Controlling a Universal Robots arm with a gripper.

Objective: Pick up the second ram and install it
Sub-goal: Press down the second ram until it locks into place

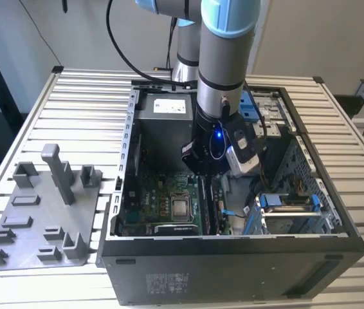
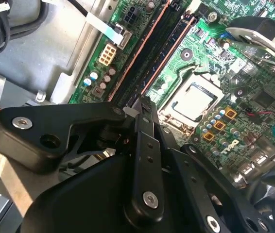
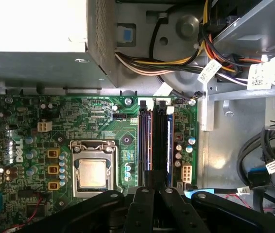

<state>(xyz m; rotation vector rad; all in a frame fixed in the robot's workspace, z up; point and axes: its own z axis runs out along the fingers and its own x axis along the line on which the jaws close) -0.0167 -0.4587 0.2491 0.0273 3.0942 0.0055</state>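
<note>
The second ram (image 3: 160, 141) is a long dark stick standing on edge over the memory slots of the motherboard (image 3: 103, 126), beside the processor socket (image 3: 93, 173). My gripper (image 3: 152, 187) is shut on its near end, with both black fingers pressed together. In the second wrist view the second ram (image 2: 152, 53) runs away from the gripper (image 2: 142, 104) along the slots, next to another dark strip in the neighbouring slot. In the exterior view my gripper (image 1: 202, 170) is low inside the open computer case (image 1: 233, 264), just above the board.
The grey holder tray (image 1: 40, 219) with upright posts lies on the slatted table at the exterior view's left. Inside the case are the power supply (image 1: 169, 106), bundled cables (image 3: 176, 63) and a drive cage (image 1: 291, 212) close to the arm.
</note>
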